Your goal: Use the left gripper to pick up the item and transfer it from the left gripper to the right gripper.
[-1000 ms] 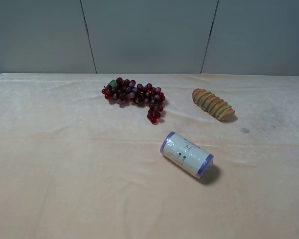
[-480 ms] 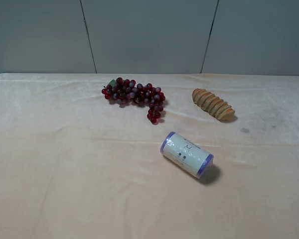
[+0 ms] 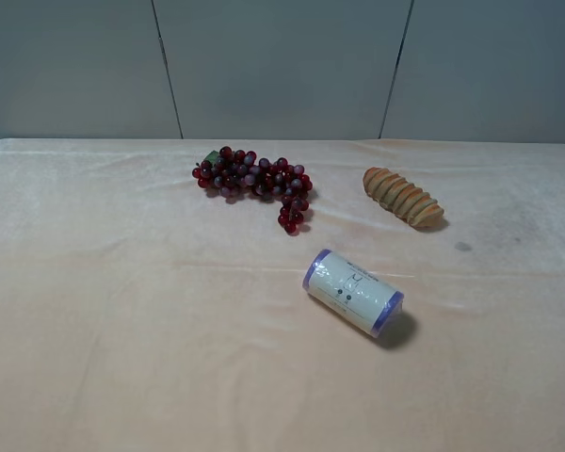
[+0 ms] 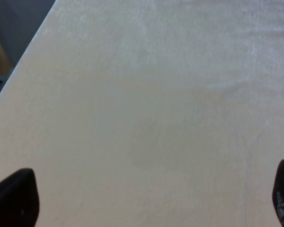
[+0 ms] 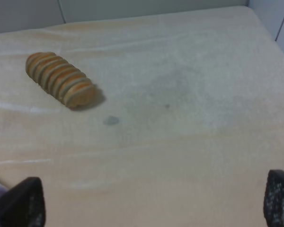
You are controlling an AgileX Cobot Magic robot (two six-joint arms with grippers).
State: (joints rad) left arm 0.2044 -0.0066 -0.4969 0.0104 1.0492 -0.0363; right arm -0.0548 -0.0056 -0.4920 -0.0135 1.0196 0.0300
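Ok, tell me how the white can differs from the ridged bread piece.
The can is white with purple-blue ends and a smooth label; the bread piece is tan and ridged. The can looks thicker and lies nearer the camera; the bread piece lies farther back. Both lie on their sides, angled alike.

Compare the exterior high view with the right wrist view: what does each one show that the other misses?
Only the exterior high view shows the whole white can lying on its side, and the grape bunch beyond it. Only the right wrist view shows the right pincer, its two tips spread wide over bare cloth. Both show the ridged bread piece and the small dark spot on the beige tablecloth.
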